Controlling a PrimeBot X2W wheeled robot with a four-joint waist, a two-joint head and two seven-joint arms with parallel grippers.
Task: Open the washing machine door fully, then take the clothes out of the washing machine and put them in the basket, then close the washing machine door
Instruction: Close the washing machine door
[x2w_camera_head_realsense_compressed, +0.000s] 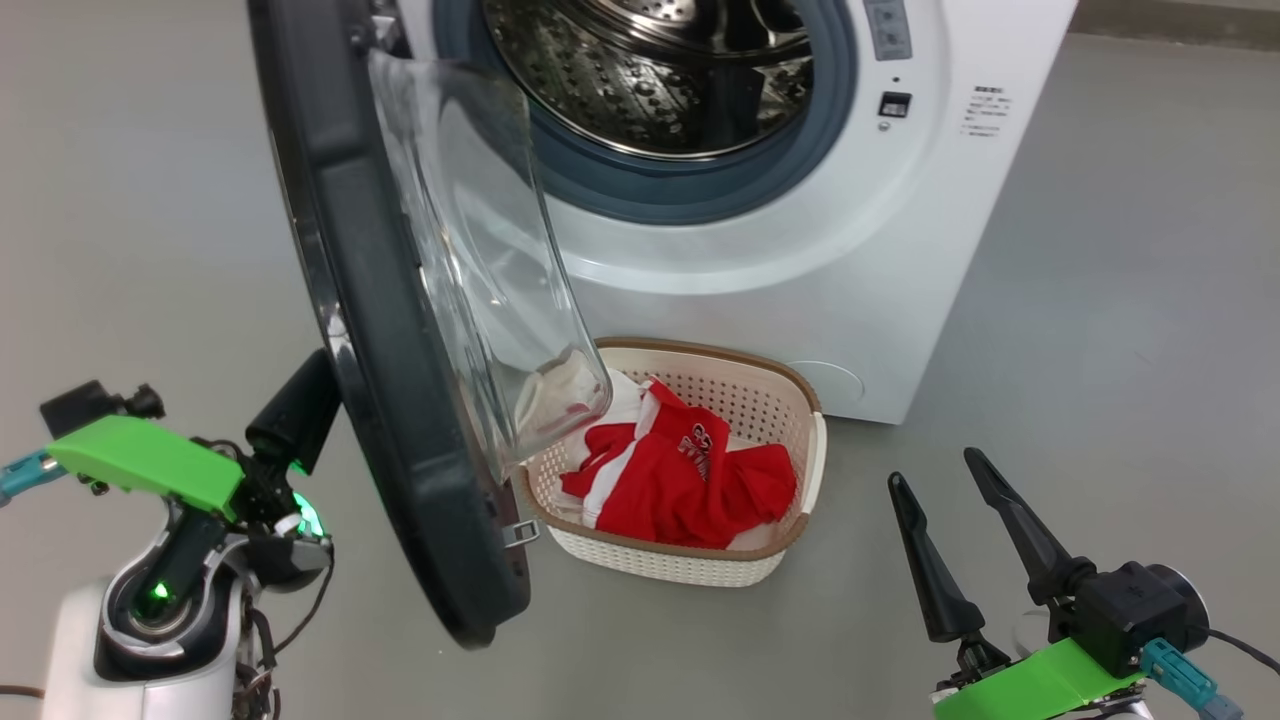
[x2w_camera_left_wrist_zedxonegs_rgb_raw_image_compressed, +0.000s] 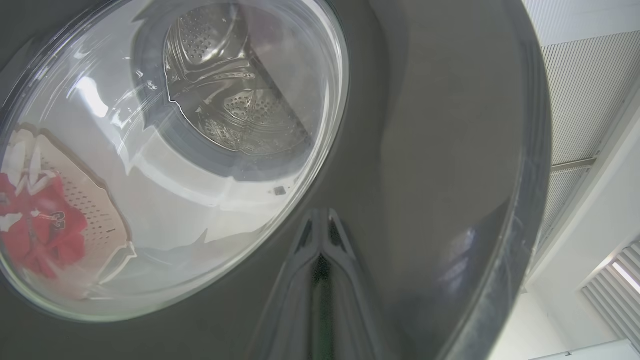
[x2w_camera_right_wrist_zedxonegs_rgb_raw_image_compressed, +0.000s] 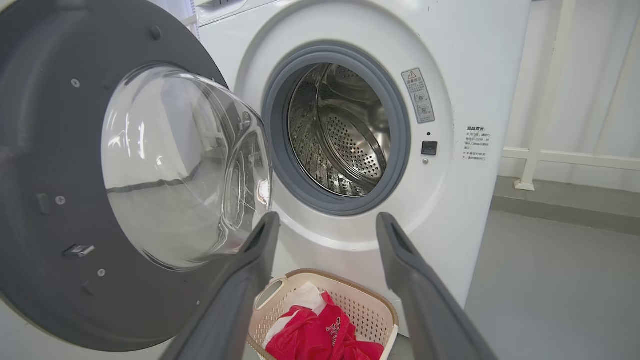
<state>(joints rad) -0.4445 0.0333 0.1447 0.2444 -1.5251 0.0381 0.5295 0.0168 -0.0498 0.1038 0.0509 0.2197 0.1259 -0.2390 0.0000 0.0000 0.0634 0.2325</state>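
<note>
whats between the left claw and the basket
The large round black-rimmed washing machine door stands between the left claw and the cream perforated plastic basket; the left wrist view sees the basket through its glass.

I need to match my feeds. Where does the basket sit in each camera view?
Head view: the basket is at lower centre, in front of the washing machine.
Left wrist view: lower left, seen through the washing machine door's glass.
Right wrist view: bottom centre, between the right hand's fingers.
Shared landmark: the red clothes lying in it.
</note>
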